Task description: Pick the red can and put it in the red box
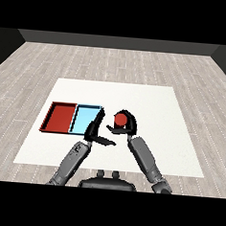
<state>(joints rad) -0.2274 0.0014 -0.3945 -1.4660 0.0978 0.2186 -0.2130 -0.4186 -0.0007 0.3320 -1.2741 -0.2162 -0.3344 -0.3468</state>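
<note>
At frame centre the red can (pixel 120 119) is enclosed by the curled right robot hand (pixel 126 126); overshoot past the light blue tray (pixel 87 118) is risked.

I see only the top of the red can (pixel 120 119); the right robot hand (pixel 127 124) curls round it and hides its sides and base. The left robot hand (pixel 95 129) covers the light blue tray's (pixel 84 118) right edge, so I can't tell whether they touch.
</note>
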